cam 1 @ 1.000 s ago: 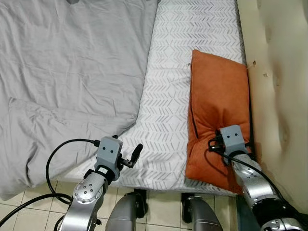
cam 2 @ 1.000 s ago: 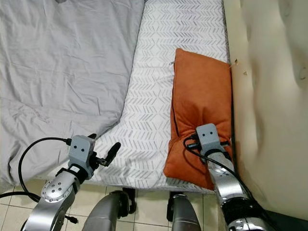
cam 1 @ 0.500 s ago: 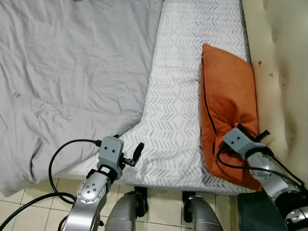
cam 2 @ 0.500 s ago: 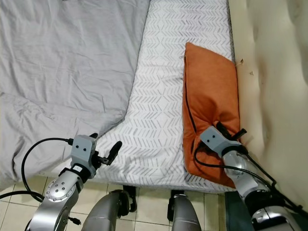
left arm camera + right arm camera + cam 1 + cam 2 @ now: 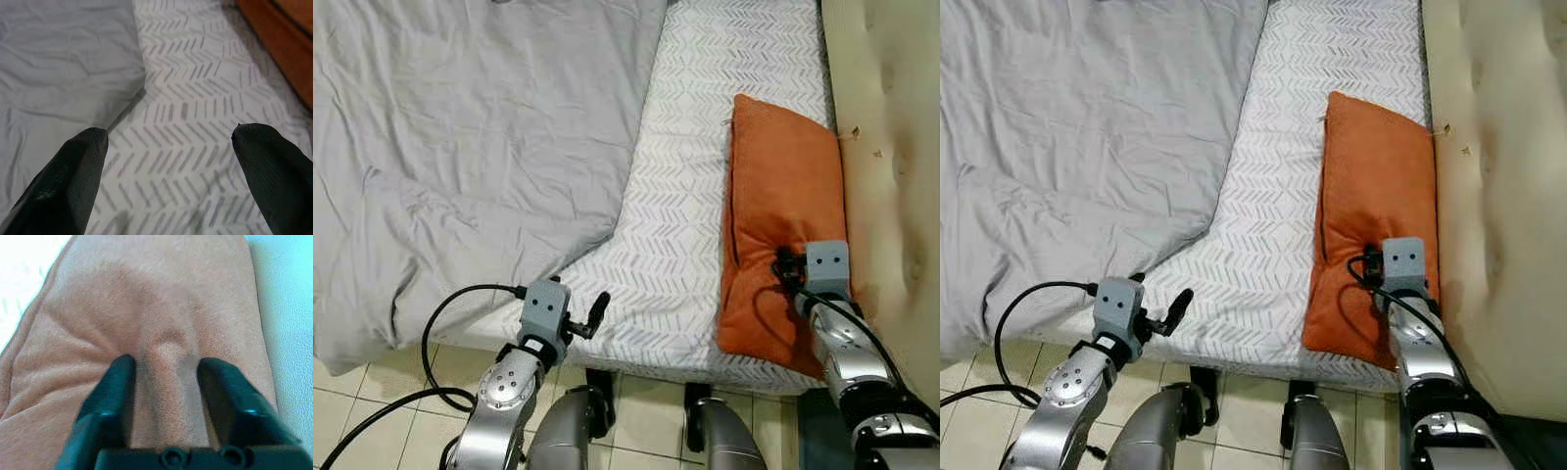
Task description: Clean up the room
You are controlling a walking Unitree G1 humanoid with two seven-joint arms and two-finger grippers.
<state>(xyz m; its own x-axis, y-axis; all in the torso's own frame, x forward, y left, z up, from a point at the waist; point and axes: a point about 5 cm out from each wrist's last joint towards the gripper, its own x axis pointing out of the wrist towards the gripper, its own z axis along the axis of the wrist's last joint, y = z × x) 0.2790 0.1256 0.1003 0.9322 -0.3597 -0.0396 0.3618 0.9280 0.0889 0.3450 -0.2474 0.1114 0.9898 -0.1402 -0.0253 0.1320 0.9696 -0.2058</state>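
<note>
Right gripper [image 5: 166, 382] is pinching a fold of the orange pillow [image 5: 783, 211] between its two black fingers [image 5: 115, 387]; in the right wrist view a ridge of fabric is bunching up between them. In the head views this gripper's housing is sitting over the near end of the pillow, close to the corner nearest the robot.

Position of the pillow:
- It is lying lengthwise along the right side of the bed, on the patterned sheet [image 5: 690, 147].
- Its right long edge is running along the cream padded headboard [image 5: 891, 127]; whether the two are touching cannot be told.
- Its near end is lying close to the near side edge of the mattress, and its zipper seam is facing the middle of the bed.

Left gripper [image 5: 171, 147] is hovering at the near side edge of the bed, well apart from the pillow. Its fingers [image 5: 73, 181] are spread wide, with nothing between them. In the left wrist view it is pointing over the white chevron sheet, near the corner of the grey blanket [image 5: 470, 147].

Surroundings:
- The grey blanket is covering the left part of the bed, wrinkled, with its near left part hanging over the near side edge toward the floor.
- The robot's legs are standing on the light tiled floor [image 5: 342, 401] at the side of the bed.
</note>
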